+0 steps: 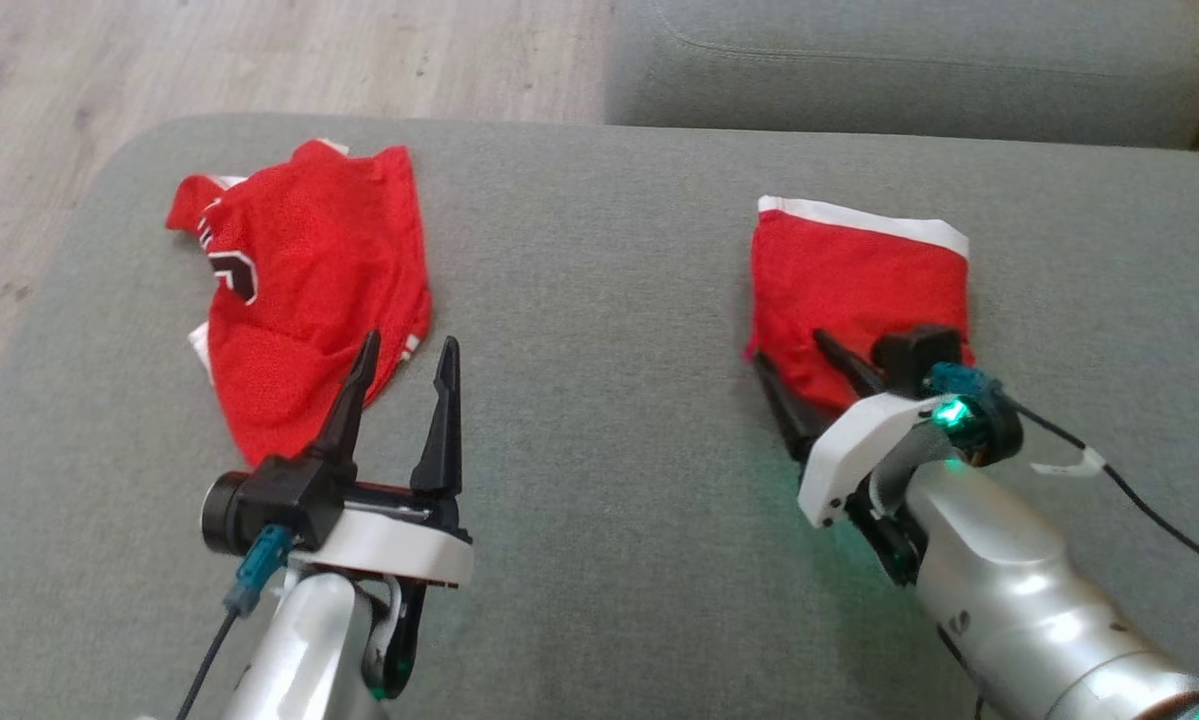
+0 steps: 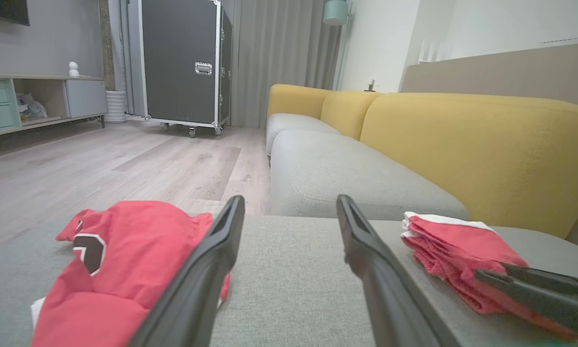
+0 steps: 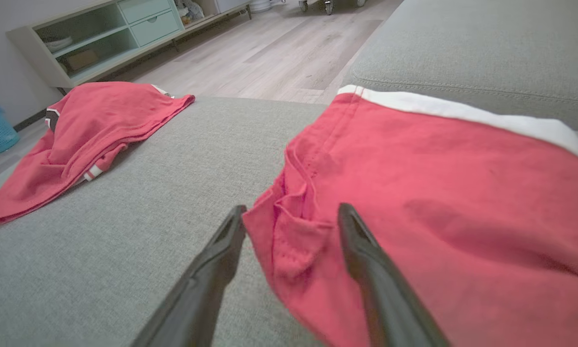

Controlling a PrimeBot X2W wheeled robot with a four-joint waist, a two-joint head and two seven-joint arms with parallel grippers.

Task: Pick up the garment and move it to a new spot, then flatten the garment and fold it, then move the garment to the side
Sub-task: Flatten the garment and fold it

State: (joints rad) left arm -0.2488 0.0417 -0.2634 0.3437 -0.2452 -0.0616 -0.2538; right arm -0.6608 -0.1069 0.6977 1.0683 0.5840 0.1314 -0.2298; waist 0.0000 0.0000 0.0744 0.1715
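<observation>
Lying folded on the cushion [image 1: 599, 300], the garment [image 1: 859, 280] has one corner inside the released right pincer [image 1: 789, 347]. The left pincer [image 1: 409, 345], also released, hovers by a crumpled jersey [image 1: 309, 260]. The right wrist view adds a shelf [image 3: 156, 28] holding dishes [image 3: 57, 43].

Garment [image 1: 849, 290] red smooth cloth, cushion [image 1: 599, 300] matt gry woven fab., floor [image 1: 59, 100] wood.

Head above, wrists low; shared cushion [image 1: 599, 250]

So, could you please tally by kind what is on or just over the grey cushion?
Red garments: 2 (crumpled jersey, folded garment)
Grippers: 2 (left gripper, right gripper)
Total: 4
</observation>
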